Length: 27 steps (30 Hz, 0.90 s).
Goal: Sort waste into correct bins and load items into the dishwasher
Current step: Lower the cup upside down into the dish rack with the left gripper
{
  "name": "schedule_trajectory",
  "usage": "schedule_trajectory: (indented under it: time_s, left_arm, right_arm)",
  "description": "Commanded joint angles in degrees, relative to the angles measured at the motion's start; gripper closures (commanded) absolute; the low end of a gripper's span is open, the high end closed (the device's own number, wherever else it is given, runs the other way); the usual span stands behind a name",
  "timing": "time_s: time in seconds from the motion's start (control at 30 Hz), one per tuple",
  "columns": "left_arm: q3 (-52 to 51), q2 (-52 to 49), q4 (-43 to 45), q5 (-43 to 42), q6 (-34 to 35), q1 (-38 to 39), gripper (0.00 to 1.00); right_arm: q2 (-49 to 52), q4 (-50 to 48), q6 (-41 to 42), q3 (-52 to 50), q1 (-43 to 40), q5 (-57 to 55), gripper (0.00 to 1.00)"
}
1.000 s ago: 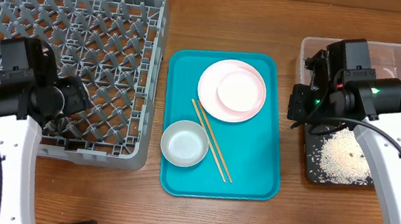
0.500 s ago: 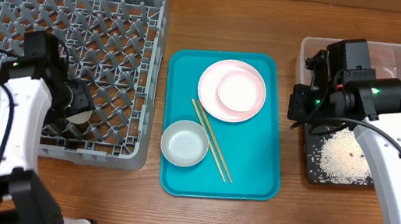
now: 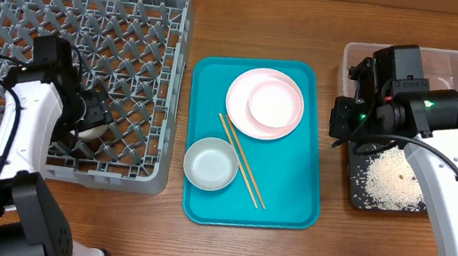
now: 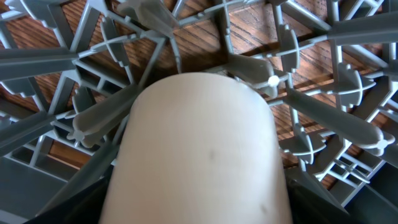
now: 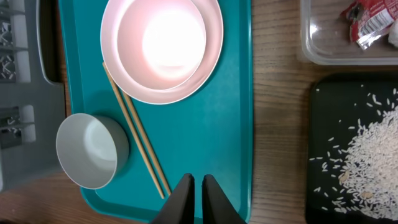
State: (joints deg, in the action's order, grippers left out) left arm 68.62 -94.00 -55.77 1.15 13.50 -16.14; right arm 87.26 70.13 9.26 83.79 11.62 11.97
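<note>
Risk of toppling
Small white cup (image 4: 199, 149) could tip between pegs of grey plastic dish rack (image 3: 85, 0); left jaws' hold unclear, right jaws closed.

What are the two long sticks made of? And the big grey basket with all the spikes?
The chopsticks look like bare wood: pale tan, matte, no shine. The dish rack looks like moulded plastic: even grey colour, a dull sheen, lattice walls and pegs that seem formed in one piece. Looks alone cannot make this certain.
</note>
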Motion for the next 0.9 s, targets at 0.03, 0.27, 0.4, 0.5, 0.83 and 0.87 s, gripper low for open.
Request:
schedule_trajectory:
  time_s: [0.03, 0.27, 0.4, 0.5, 0.83, 0.87]
  left_arm:
    - [2.0, 1.9, -0.5, 0.3, 0.4, 0.0, 0.15]
    - [3.7, 5.0, -2.6, -0.5, 0.4, 0.0, 0.03]
    - [3.9, 7.9, -2.8, -4.0, 0.2, 0.1, 0.06]
    - [3.9, 10.3, -3.5, -9.9, -1.0, 0.1, 0.21]
    - [2.6, 10.3, -10.0, -8.7, -2.1, 3.6, 0.88]
    - [2.2, 9.9, -9.8, -7.5, -2.1, 3.6, 0.88]
  right_arm:
    - [-0.5, 0.0, -0.1, 0.6, -0.1, -0.3, 0.89]
    - [-0.5, 0.0, -0.1, 0.6, -0.1, -0.4, 0.88]
    - [-0.5, 0.0, -0.1, 0.6, -0.1, -0.3, 0.88]
    - [-0.5, 0.0, -0.1, 0.6, -0.1, -0.4, 0.87]
    - [-0.5, 0.0, -0.1, 0.6, -0.1, -0.3, 0.86]
    - [-0.5, 0.0, -0.1, 0.6, -0.1, -0.4, 0.86]
